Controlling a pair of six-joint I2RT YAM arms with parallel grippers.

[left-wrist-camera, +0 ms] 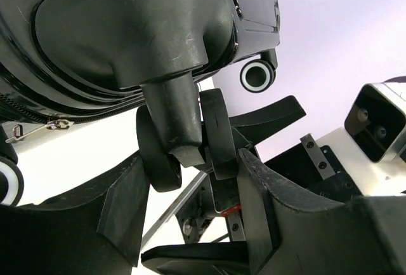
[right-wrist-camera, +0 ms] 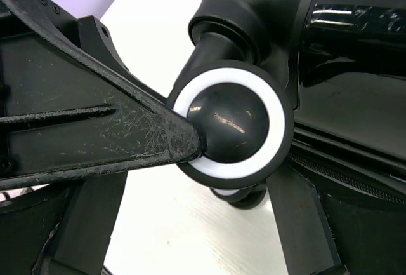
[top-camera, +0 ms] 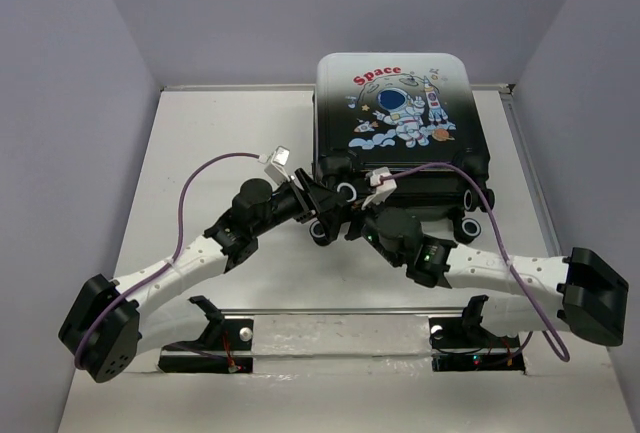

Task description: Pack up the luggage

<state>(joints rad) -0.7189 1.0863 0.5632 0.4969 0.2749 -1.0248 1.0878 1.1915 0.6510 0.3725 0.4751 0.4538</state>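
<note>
Currently the luggage (top-camera: 395, 103) is lying closed on the white worktop (top-camera: 230, 133), toward the far side and a little right of centre, with its printed astronaut shell facing up and its black wheels pointing at the two arm bases. Both arms are reaching in to that near, wheeled edge. The left tool (left-wrist-camera: 193, 157) is sitting around a twin black caster wheel (left-wrist-camera: 158, 154) under the case's corner. Its two fingers are pressing against the wheel's outer faces, so it is gripping the wheel at a partly closed width. Past it, a second wheel with a white ring (left-wrist-camera: 257, 75) is showing against the lilac wall, and a metal zip pull (left-wrist-camera: 38, 129) is hanging by the case's zip line. The right tool (right-wrist-camera: 235, 167) is standing spread wide at the same wheel (right-wrist-camera: 231, 122) that the left tool is gripping. The tip of one scuffed left finger (right-wrist-camera: 127, 135) is touching the wheel's domed hub, while one right finger is passing below the wheel, and whether that one is touching I cannot tell.
</note>
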